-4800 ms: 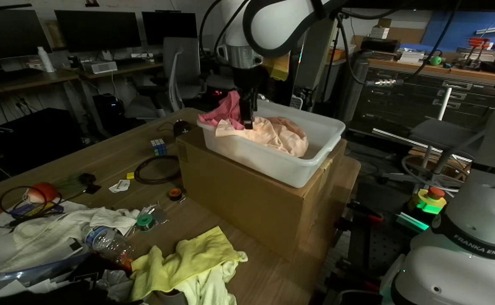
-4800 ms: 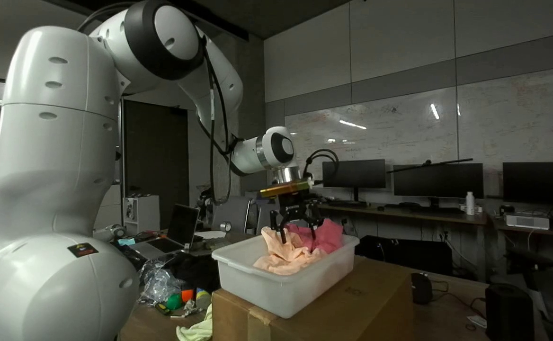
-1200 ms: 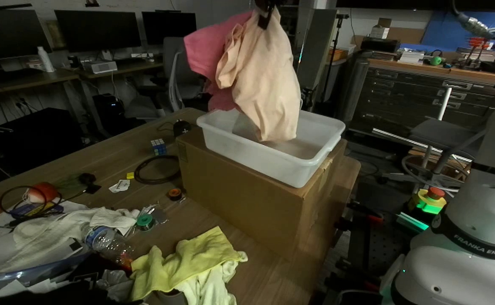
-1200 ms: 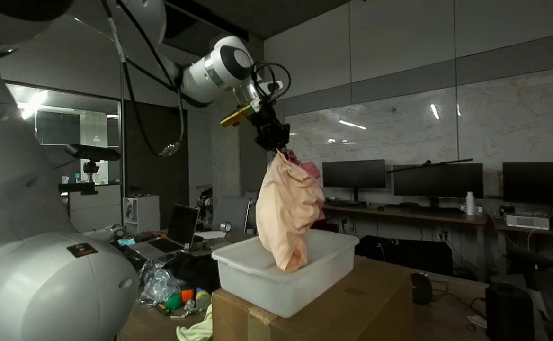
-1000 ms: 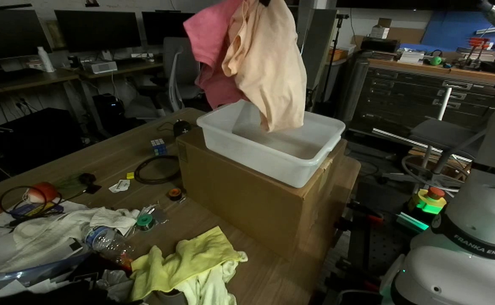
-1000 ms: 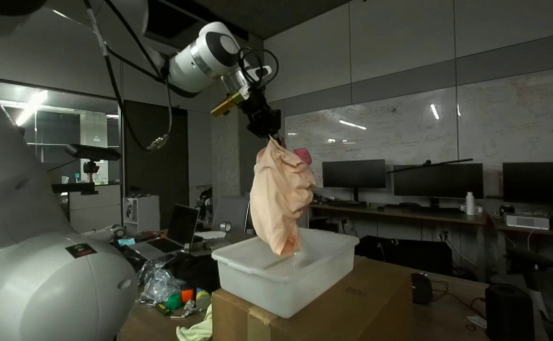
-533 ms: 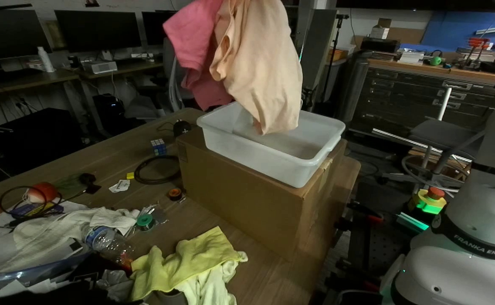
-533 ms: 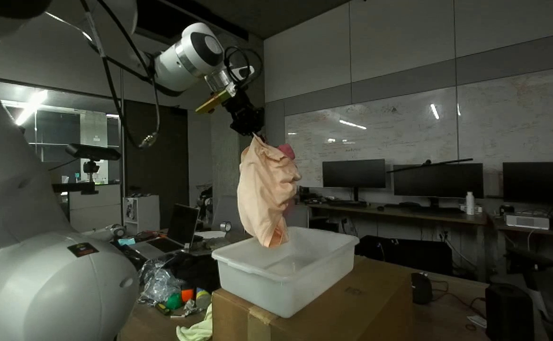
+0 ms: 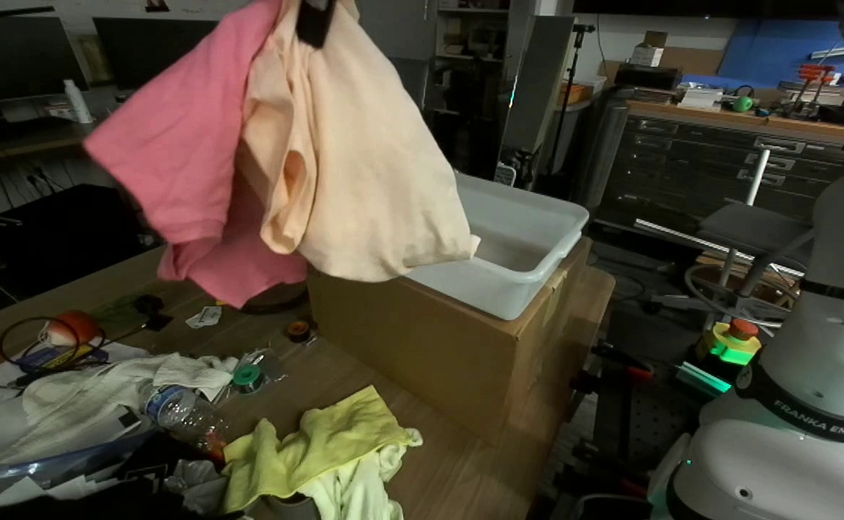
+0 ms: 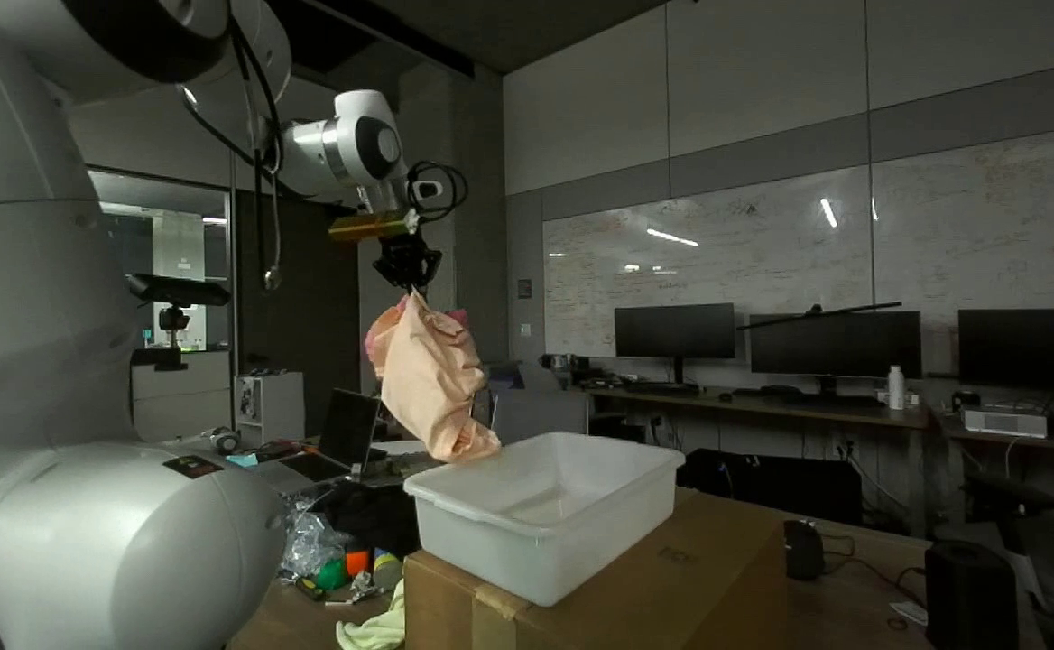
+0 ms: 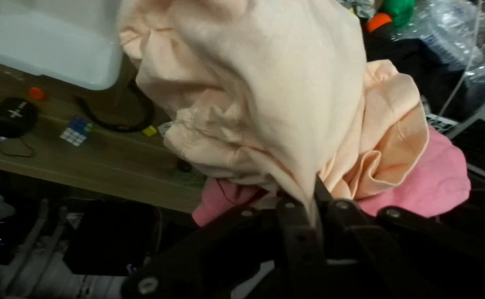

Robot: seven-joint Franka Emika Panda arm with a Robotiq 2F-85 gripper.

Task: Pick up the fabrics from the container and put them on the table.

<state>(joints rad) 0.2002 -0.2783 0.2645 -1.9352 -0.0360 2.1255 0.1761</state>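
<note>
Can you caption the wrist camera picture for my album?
The tool pinches peach cloth, pink cloth peeking out behind, a puzzle cube on the table.

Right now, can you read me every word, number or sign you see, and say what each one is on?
"FRANKA EMIKA": the Panda arm's black band.
"+" and a short dash: the round black device, wrist view.
Too small or blurred to read: everything else, like the plastic bottle's label, whiteboard writing, cardboard box's print, paper slip.
</note>
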